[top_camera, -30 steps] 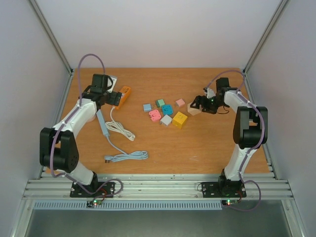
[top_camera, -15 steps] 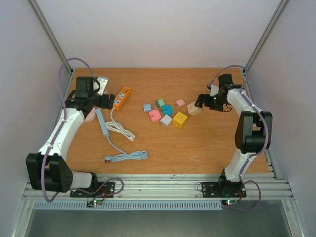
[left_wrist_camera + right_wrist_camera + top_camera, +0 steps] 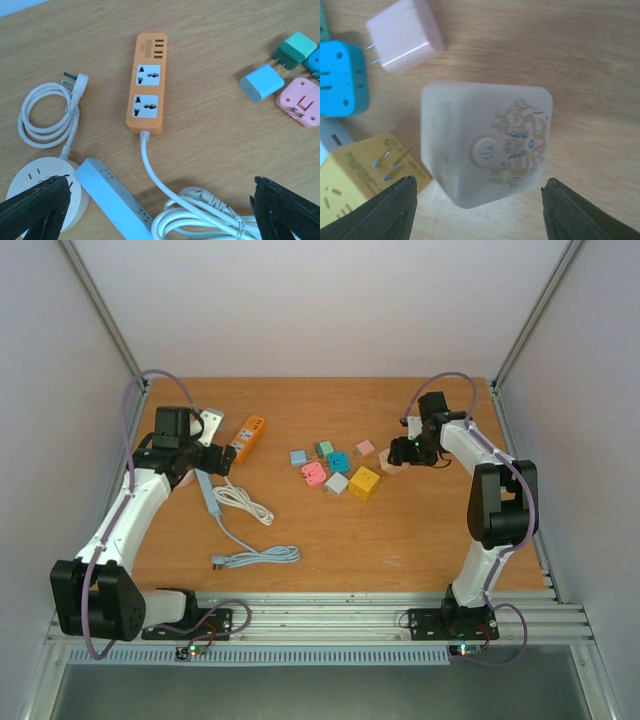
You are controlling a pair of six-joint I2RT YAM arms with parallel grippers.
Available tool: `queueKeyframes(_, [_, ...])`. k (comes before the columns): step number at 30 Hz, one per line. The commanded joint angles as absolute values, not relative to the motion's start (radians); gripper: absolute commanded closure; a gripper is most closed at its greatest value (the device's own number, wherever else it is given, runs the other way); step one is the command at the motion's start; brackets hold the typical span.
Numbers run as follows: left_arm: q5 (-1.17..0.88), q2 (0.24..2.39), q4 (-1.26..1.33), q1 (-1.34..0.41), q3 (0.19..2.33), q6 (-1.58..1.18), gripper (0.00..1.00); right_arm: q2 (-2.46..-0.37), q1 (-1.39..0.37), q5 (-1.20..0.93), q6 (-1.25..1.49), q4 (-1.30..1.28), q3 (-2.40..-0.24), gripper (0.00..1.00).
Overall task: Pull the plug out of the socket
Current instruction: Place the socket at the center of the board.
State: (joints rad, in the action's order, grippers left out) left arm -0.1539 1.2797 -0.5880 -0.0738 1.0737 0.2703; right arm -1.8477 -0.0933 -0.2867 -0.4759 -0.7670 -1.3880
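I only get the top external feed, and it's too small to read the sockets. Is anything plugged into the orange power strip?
Observer: No. The left wrist view shows both sockets of the orange power strip empty.
Operator: What is the right gripper over?
Observer: In its wrist view, the right gripper stands open astride a pale cube with a printed emblem on the face towards the camera.
Operator: Any prongs showing close to that cube?
Observer: Yes. The yellow adapter beside it has three bare metal prongs in view.
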Motion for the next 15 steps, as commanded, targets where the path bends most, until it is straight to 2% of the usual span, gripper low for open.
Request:
queueKeyframes(1, [-0.161,1.248,-0.577,-0.070,1.047,0.289,0.01,-1.876,-0.087,-0.230,-0.485,-0.761,-1.413,0.36])
queueKeyframes(4, [-0.164,1.240,-0.570,-0.061,1.040,0.291,0.01,-1.894,-0.086,-0.227,-0.484,-0.767,-1.410,0.53])
queueKeyframes(7, [-0.191,1.239,-0.574,-0.043,1.044,0.285,0.01,-1.898,-0.086,-0.222,-0.480,-0.762,-1.409,0.65])
queueKeyframes(10, [-0.224,1.243,-0.583,-0.020,1.049,0.277,0.01,-1.899,-0.084,-0.215,-0.483,-0.767,-1.420,0.65])
queueKeyframes(15, [-0.297,1.241,-0.605,0.043,1.047,0.283,0.01,-1.847,-0.083,-0.235,-0.500,-0.784,-1.428,0.53])
